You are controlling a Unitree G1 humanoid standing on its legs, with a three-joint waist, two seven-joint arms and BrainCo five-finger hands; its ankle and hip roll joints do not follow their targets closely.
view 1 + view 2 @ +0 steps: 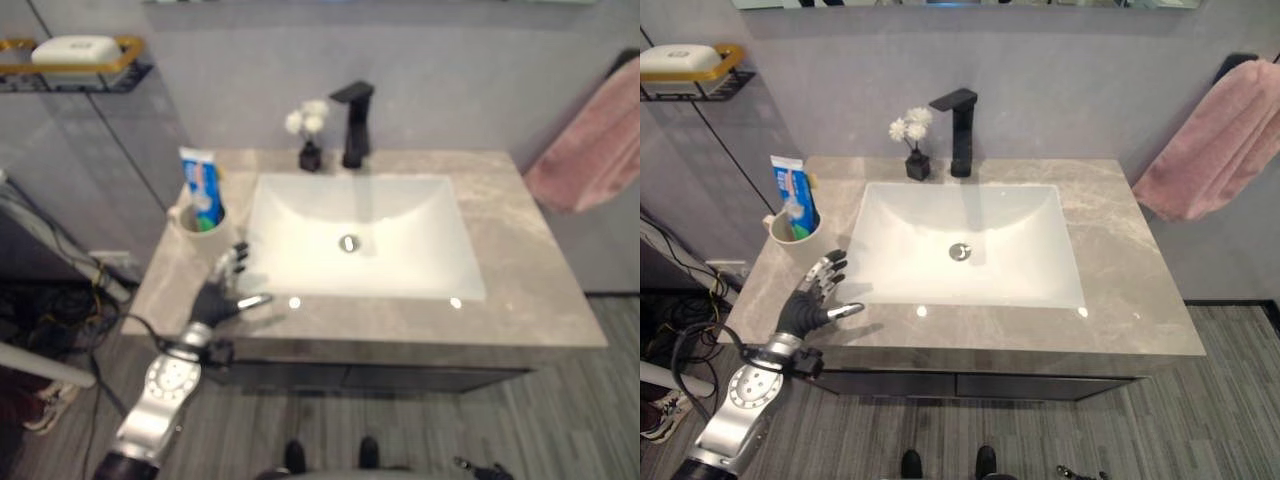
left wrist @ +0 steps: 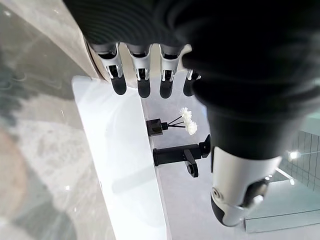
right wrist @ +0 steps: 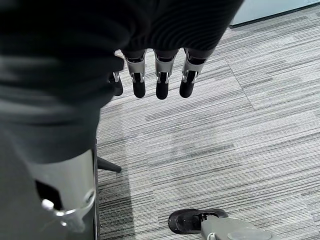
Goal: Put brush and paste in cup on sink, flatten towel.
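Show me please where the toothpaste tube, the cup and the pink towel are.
toothpaste tube (image 1: 795, 192), right eye view, middle of the tube.
cup (image 1: 800, 243), right eye view, front wall below the rim.
pink towel (image 1: 1215, 145), right eye view, middle of the hanging cloth.

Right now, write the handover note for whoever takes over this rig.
Left robot hand: open, empty, over the counter just in front of the cup.
Right robot hand: open, empty, hanging low over the floor.
Paste: standing in the cup, left of the sink.
Brush: cannot make it out in the cup.
Towel: pink, hanging bunched on the wall at right, not flattened.
Left: confirm the brush, flatten the towel.
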